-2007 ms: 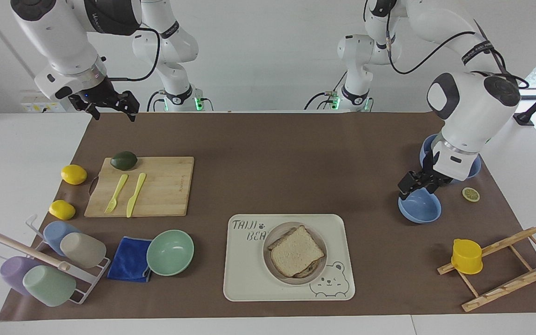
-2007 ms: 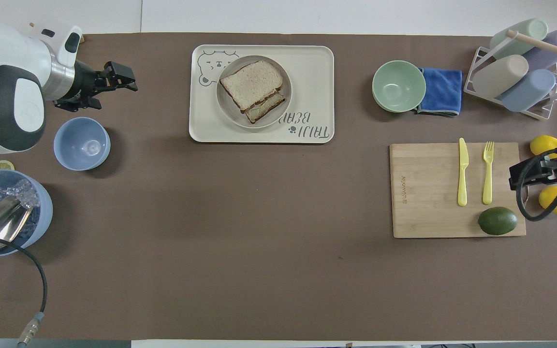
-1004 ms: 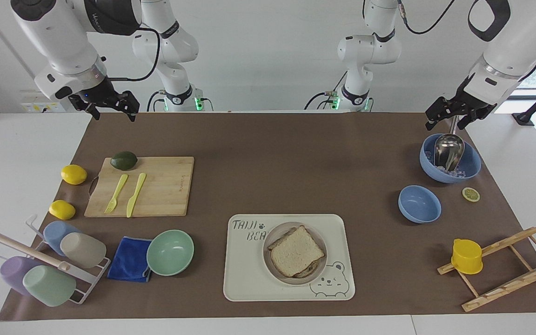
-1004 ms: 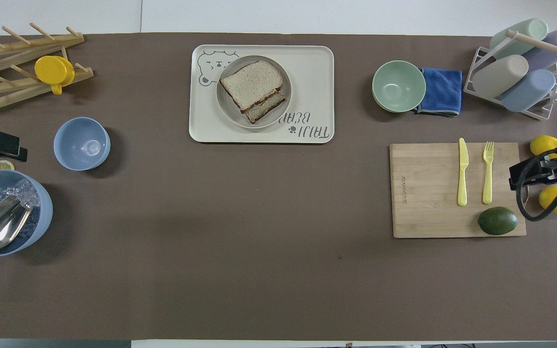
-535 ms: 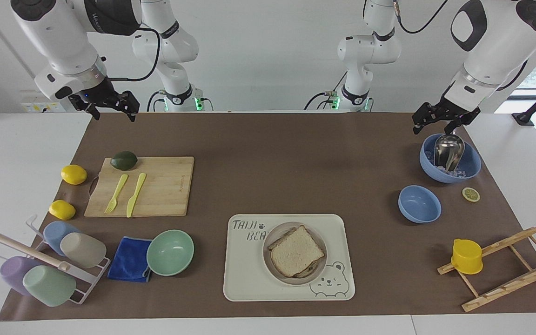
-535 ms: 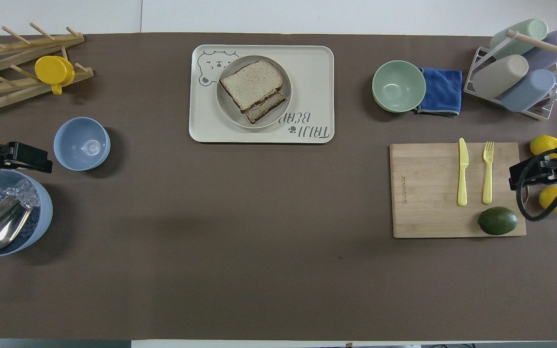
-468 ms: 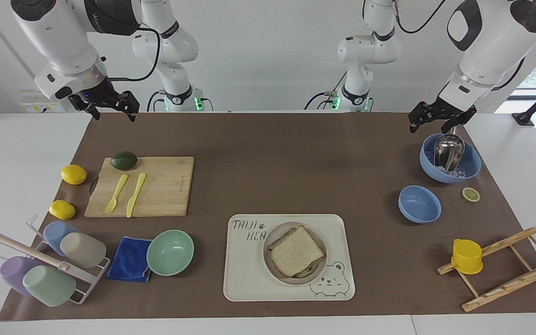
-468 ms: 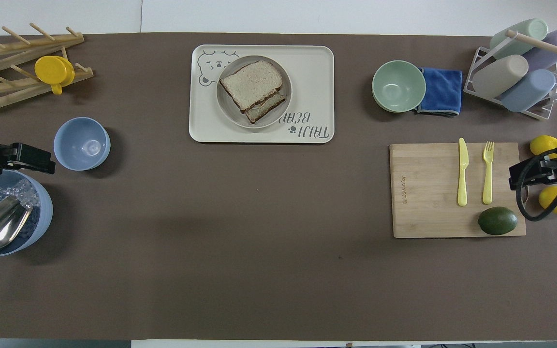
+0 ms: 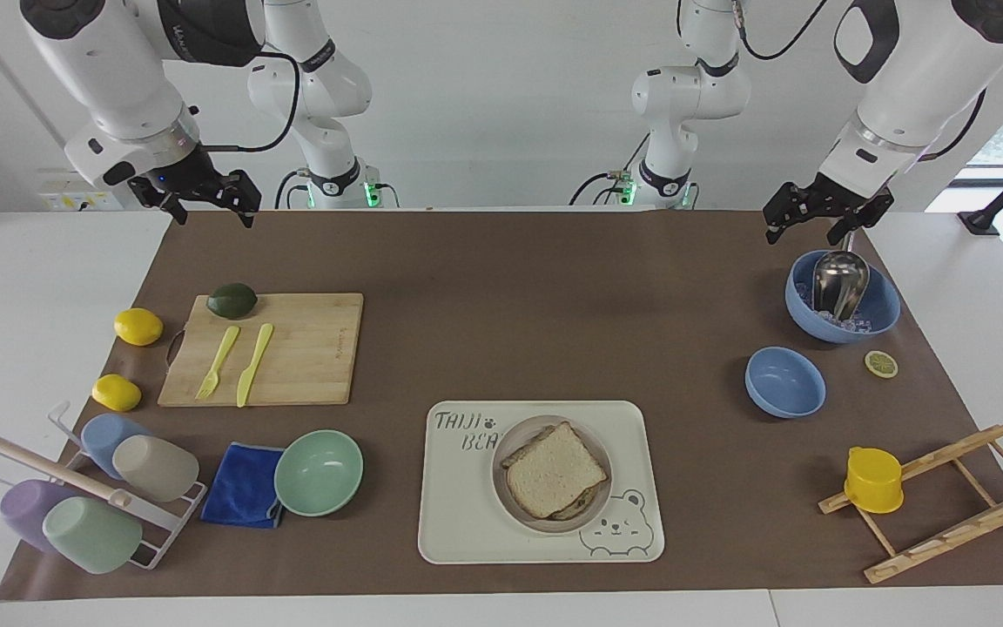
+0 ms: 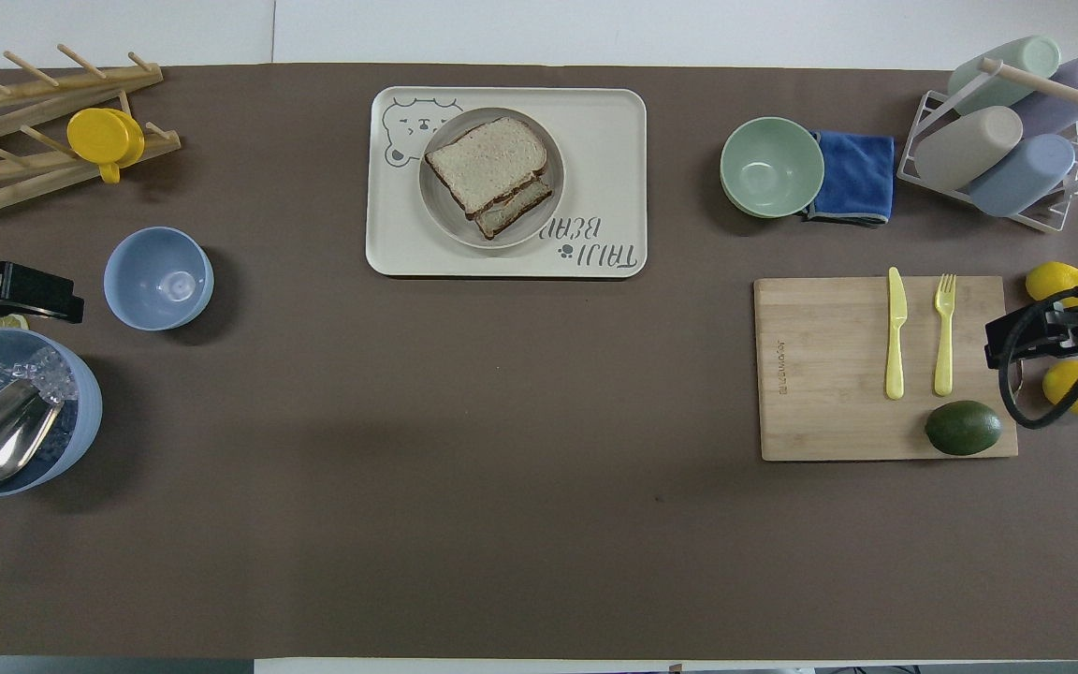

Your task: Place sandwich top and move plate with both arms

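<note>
We list: bread slice [image 9: 554, 471] on plate [image 9: 506, 496]; left claw [image 9: 822, 212] raised, seemingly released; right claw [image 9: 205, 198] raised, state unclear.

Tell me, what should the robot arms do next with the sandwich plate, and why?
Probably bring both claws over the tray toward the plate. The sandwich top already lies on the other slice on the plate, and the plate sits on the tray. The left claw is up over the bowl with the scoop, the right claw waits over the table's edge, neither holding anything.
</note>
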{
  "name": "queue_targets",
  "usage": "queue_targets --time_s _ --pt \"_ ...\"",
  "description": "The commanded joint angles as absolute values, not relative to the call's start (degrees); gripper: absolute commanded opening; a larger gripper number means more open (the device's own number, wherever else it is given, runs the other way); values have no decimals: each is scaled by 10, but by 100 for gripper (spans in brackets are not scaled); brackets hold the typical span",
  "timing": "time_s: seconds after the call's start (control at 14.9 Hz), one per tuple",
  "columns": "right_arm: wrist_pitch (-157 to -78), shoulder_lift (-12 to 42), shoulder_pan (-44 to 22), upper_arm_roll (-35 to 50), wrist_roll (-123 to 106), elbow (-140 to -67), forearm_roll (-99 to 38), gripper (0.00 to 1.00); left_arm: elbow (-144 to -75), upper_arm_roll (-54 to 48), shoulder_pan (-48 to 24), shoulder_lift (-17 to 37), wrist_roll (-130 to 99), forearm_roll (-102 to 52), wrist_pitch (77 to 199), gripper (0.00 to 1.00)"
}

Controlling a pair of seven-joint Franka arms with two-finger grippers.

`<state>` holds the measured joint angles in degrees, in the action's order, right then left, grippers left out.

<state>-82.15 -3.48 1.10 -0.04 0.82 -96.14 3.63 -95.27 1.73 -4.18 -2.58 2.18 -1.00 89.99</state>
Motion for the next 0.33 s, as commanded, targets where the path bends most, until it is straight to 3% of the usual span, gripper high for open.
queue_targets --time_s 0.0,0.27 --pt "-817 -41 20 3 -9 -963 26 100 -955 24 -54 -24 18 -4 899 100" --pt "-817 -41 20 3 -8 -963 26 100 -953 20 -44 -25 19 -4 897 100"
